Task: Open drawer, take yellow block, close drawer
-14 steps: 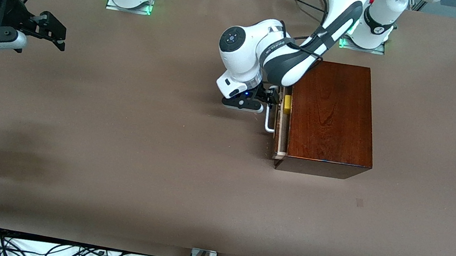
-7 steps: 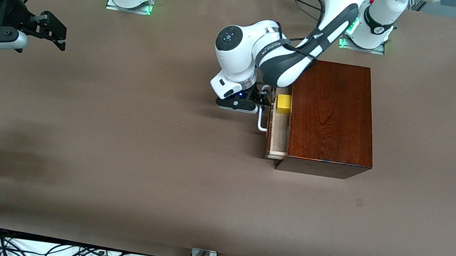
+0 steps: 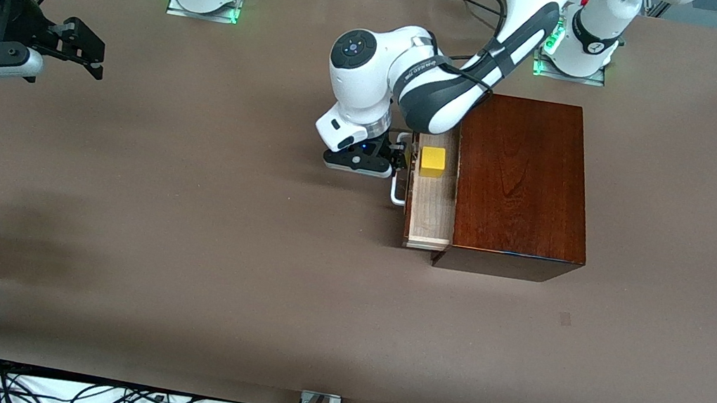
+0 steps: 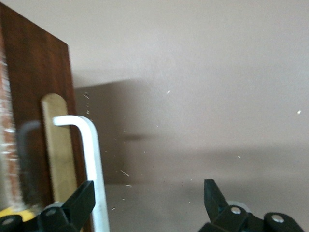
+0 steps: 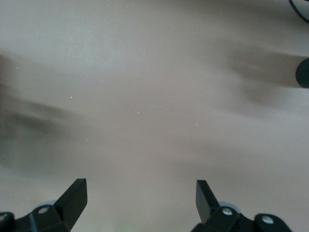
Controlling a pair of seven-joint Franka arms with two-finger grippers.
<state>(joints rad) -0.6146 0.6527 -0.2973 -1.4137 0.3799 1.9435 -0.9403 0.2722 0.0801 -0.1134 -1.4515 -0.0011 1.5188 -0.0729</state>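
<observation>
At the right arm's end of the table the right gripper (image 3: 90,53) hangs over bare brown table (image 3: 185,218), its fingers spread wide with nothing between them; that arm waits, well apart from the work.

Moving across, the left gripper (image 3: 402,158) sits low at the white handle (image 3: 397,189) of the drawer (image 3: 429,213). In the left wrist view its fingers (image 4: 77,203) stand apart, one tucked between the bar (image 4: 91,169) and the dark drawer front (image 4: 36,111), the other out on the open side, so the bar is hooked, not squeezed. The drawer stands partly out of the reddish-brown box (image 3: 521,183), on the side facing the right arm's end of the table, and its pale tray runs long from the robots' bases toward the front camera.

The yellow block (image 3: 433,161) lies in the tray near the middle of its length, just beside the left gripper, with only the drawer front and handle between them. To my eye the pick falls to the left arm: it need only let go of the handle, rise and shift a little toward the box to be over the cube.

I can read no brand or label; lettering on the left arm's forearm is too small to make out.
</observation>
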